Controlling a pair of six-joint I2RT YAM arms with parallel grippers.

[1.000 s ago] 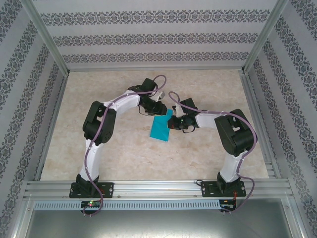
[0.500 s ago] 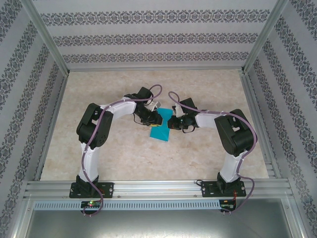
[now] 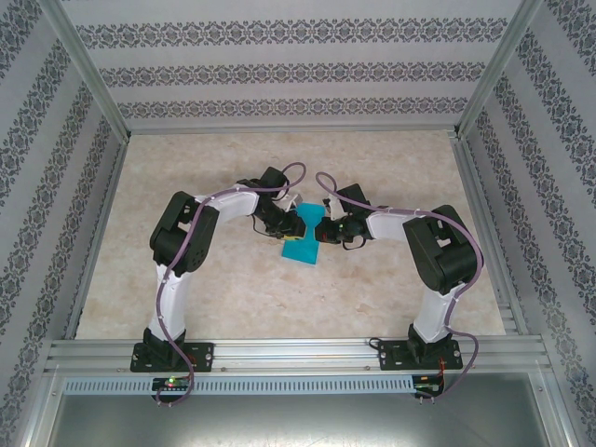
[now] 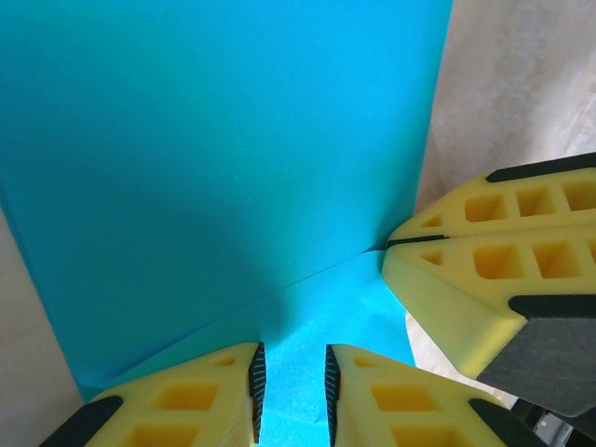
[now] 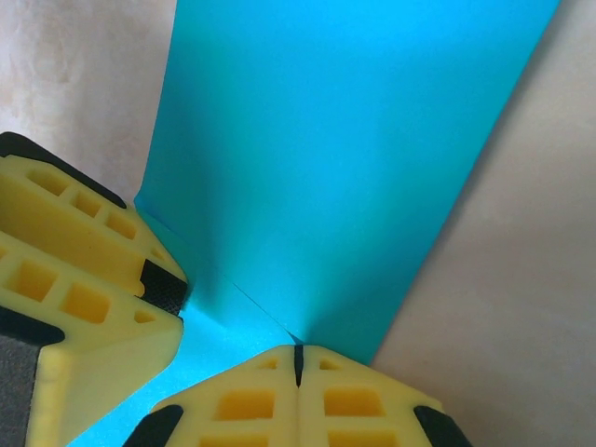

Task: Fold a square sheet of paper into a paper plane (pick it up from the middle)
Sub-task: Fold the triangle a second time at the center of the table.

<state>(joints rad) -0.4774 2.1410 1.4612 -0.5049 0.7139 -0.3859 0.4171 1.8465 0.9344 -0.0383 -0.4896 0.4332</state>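
Located paper sheet at centre of overhead frame, on worktop, between both claws. Found right claw closed, pinching the sheet's edge at the end of a diagonal crease. Found left claw slightly open, fingers straddling the lower flap at bottom of its wrist view. Noted claw tips near each other.

Creased teal paper, left tool ajar
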